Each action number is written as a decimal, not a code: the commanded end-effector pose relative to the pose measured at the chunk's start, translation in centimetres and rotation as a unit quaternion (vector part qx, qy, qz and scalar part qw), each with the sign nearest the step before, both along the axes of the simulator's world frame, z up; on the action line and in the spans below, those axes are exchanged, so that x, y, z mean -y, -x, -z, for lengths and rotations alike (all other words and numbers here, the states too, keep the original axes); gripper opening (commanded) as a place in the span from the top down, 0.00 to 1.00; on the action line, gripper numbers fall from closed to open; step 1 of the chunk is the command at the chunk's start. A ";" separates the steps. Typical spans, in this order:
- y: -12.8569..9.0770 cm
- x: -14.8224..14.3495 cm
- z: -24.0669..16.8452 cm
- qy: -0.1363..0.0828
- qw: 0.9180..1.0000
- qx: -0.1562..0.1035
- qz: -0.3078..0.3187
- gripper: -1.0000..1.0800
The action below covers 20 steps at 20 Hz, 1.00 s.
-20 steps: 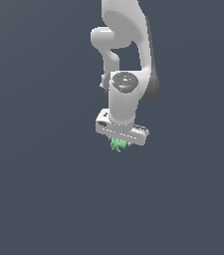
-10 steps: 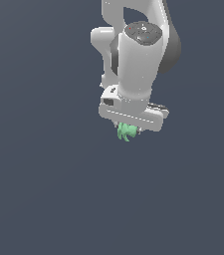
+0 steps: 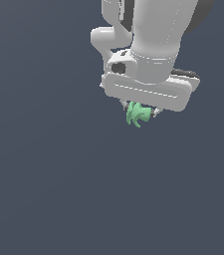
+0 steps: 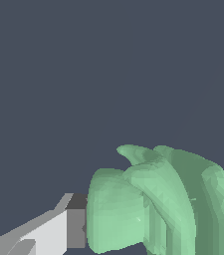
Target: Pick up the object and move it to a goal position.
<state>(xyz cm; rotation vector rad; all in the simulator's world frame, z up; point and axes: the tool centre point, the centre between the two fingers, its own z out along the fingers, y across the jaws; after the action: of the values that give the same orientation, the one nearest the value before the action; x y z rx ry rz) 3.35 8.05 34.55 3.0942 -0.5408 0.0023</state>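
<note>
Pickup looks done: my jaws grip the small mint-green matte lobed lump (image 3: 137,114), hanging above the dark grey floor (image 3: 49,189). Carrying it to the goal remains; no goal marker shows.

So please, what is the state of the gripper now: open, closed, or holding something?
Gripper: closed on the mint-green object, holding it off the ground.
</note>
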 end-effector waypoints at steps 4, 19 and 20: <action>-0.7 -1.0 -4.5 0.000 1.000 -0.001 0.000 1.00; -2.2 -2.8 -12.5 0.000 1.000 -0.001 0.000 1.00; -2.3 -2.9 -12.8 0.000 1.000 -0.001 0.000 1.00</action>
<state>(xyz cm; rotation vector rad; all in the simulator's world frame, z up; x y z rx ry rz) 5.56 10.79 46.78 3.0945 -0.5407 0.0008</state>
